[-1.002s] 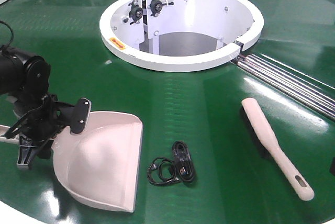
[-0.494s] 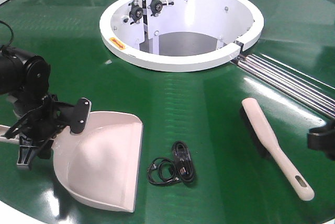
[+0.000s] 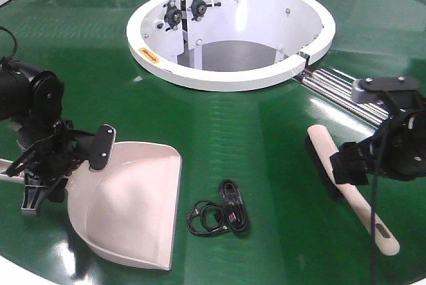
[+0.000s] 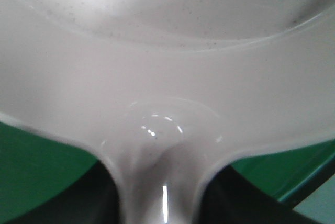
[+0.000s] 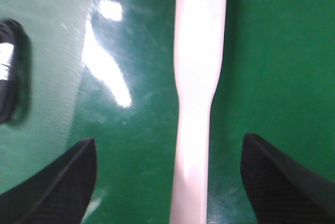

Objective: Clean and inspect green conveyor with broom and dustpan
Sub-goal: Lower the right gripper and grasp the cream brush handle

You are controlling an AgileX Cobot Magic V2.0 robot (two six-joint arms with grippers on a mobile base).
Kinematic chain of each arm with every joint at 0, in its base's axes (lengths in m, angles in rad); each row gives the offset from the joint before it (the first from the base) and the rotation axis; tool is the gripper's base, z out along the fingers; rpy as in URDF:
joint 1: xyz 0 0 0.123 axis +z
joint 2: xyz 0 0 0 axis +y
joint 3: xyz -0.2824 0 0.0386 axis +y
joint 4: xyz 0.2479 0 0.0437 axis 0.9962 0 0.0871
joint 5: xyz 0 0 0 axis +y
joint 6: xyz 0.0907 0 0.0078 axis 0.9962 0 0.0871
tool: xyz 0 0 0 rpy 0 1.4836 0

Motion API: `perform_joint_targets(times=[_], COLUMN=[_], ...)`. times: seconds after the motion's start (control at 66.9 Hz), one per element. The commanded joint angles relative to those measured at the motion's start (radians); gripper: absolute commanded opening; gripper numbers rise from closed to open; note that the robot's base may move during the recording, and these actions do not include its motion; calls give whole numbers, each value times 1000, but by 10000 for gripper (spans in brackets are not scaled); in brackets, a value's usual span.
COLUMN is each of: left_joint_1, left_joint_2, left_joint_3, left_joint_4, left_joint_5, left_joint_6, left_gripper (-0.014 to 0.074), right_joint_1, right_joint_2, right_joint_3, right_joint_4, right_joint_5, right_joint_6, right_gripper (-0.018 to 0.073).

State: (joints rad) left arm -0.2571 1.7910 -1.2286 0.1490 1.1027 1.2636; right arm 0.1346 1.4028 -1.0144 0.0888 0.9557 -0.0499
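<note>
Right gripper [image 5: 168, 145] spread wide over broom [image 5: 201, 35] handle | left gripper [image 4: 159, 198] clasps dustpan [image 3: 133, 212] handle

High front view overlooks the green conveyor [image 3: 253, 138]; wrist views look closely at dustpan [image 4: 167, 77] and broom [image 5: 199, 51].

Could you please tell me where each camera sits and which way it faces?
Exterior front-facing: above and behind the arms, facing forward and down over the green conveyor toward the white ring housing; left hand at the dustpan, right hand over the broom.
Left wrist: on the left arm, close on the dustpan's neck; fingers flank it.
Right wrist: on the right arm, facing down at the broom handle; fingertips show.
Shared: front view shares dustpan with left wrist, broom with right.
</note>
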Motion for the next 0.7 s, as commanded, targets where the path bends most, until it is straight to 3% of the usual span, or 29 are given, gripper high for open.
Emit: perform_joint_targets(times=[0.0,0.479,0.688], left_joint_1=[-9,-9,-9], left_joint_2=[-37,-37,-37], left_joint_3=[-28,-28,-28], left_joint_4=[-4,-4,-4], left_joint_5=[-11,-11,-11], left_joint_6=[-11,-11,-11], left_gripper=[-8,-8,-8], right_joint_1=[1,1,1], right_joint_2=[44,274,326], right_joint_3=[-64,-83,-83], right_joint_4=[-25,-83,-89], right_joint_5=[14,-11,-11], right_joint_6=[23,74,74], right_gripper=[549,544,460])
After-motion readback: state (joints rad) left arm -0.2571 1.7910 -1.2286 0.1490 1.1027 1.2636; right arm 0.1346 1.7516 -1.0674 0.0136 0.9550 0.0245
